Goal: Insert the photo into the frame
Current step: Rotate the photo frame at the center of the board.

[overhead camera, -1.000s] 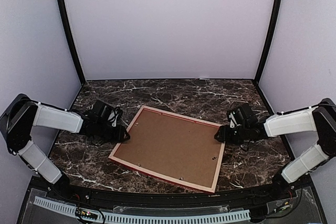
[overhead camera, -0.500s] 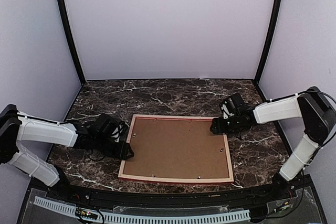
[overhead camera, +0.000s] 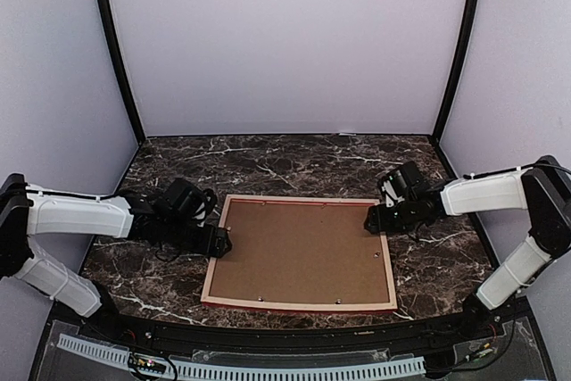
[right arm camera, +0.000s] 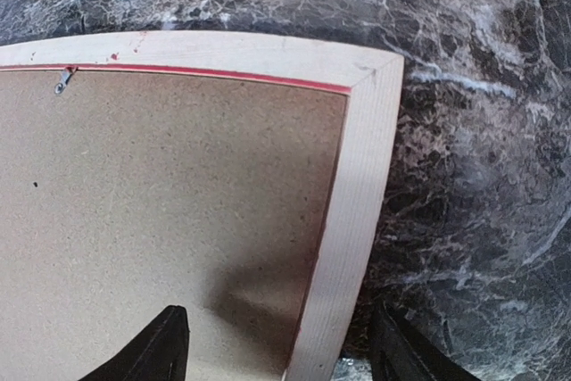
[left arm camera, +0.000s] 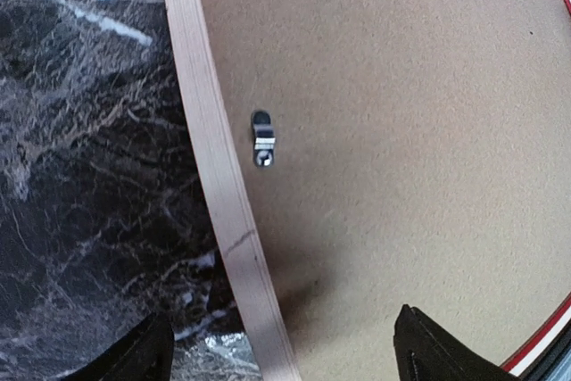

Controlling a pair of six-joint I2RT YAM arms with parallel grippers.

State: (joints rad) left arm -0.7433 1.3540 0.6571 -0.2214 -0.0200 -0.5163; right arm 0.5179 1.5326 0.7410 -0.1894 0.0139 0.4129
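The frame (overhead camera: 300,302) lies face down, its red front hidden but for a thin inner line, and the backing board (overhead camera: 299,252) covers whatever sits inside. Both wrist views crop the frame and show only the fingertips of the left gripper (left arm camera: 281,359) and right gripper (right arm camera: 281,350), seemingly clear of it.

Frame (overhead camera: 390,274): large, thin, rectangular, wooden. Laid flat and face down on dark marbled table (overhead camera: 294,162), about midway left to right, toward the near side. Long sides running left to right, roughly square to the near edge. Pale bare-wood back uppermost; bright red visible only as a thin line along the inner lip and under the near rail (front itself turned down, unseen). Opening filled by brown backing board (overhead camera: 299,252), seated within the rails. Small metal tab (left arm camera: 262,144) just inside left rail.
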